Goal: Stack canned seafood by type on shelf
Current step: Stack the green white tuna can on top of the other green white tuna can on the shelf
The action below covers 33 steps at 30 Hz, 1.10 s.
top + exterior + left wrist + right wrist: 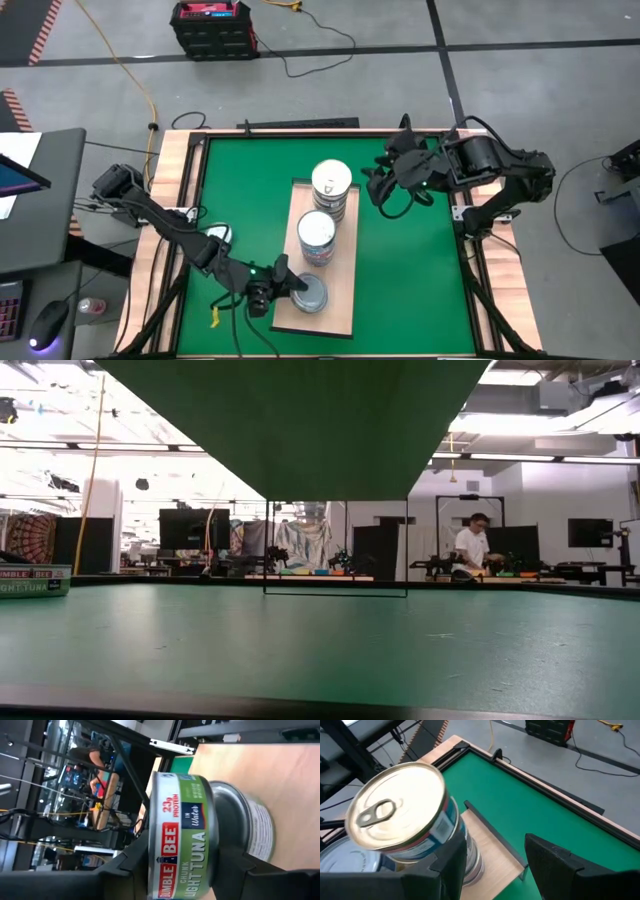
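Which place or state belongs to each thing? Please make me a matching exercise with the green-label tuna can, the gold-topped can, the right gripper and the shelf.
Things:
1. green-label tuna can
2. gold-topped can
3. right gripper
4. shelf

Places or states:
A. lies on the green mat
B. held by the left gripper, at the shelf's near end
C. open and empty, beside the far stack
D. on top of the far stack

Pairs: 1-B, 2-D, 3-C, 4-A

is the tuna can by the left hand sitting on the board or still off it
Still off it. The left wrist view shows the tuna can upright above another can on the wooden board, near its end, with the left hand around it.
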Each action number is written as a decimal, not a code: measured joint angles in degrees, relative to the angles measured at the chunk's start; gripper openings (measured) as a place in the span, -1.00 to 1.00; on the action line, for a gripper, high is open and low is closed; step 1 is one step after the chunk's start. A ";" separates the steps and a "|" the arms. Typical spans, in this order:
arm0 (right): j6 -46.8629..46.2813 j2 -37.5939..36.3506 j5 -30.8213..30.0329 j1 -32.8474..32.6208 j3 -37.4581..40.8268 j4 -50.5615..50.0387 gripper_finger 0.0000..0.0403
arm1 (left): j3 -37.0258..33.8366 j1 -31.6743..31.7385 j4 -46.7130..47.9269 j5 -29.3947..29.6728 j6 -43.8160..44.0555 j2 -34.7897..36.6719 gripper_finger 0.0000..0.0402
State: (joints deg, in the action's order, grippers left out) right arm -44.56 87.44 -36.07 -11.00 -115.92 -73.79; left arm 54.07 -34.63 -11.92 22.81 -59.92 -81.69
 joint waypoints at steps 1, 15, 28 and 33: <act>-0.02 0.00 0.08 -0.26 0.01 0.21 0.13 | 0.41 0.19 0.53 -0.10 0.76 0.02 -0.20; -0.43 0.00 0.13 -1.03 0.01 1.32 0.13 | 5.97 1.20 11.67 -4.89 5.35 0.08 0.23; 1.53 0.00 -1.58 -0.98 0.01 4.68 0.13 | 8.19 1.43 19.02 -11.84 7.29 1.24 0.25; 1.70 0.00 -1.58 -1.03 0.01 6.26 0.13 | 8.19 2.14 18.63 -11.07 6.22 1.24 0.25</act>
State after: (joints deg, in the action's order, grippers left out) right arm -42.85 87.44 -37.65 -12.03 -115.92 -67.53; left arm 62.26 -32.49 6.71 11.74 -53.70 -80.44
